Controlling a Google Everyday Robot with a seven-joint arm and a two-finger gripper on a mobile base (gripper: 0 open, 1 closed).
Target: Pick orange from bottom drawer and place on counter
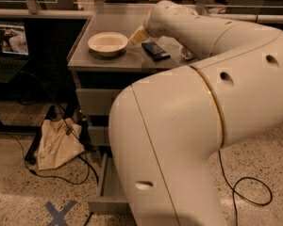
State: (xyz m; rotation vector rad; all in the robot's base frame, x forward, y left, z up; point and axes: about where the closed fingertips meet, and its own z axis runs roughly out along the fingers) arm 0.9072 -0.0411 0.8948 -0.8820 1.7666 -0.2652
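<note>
Since my own big cream arm (188,140) fills the near ground, I see only the left corner of the wide shallow grey metal bottom drawer (103,192), standing pulled out at the cabinet's foot, and no fruit in the part that shows. Above it lies the flat dull grey metal counter (85,60), bearing a round cream bowl (107,43) and a flat black oblong device (155,50). Farthest off, my gripper (139,33) hangs over the counter between those two, just beside the bowl's rim. A pale orange patch at its tip is my own finger; whether the small round smooth orange (135,37) touches the surface I cannot tell. The arm hides most of my jaws, but they stand fully open. I judge the fruit light, firm, slick-skinned and ready to roll: best held across its widest middle, and set down gently, away from the rims.
</note>
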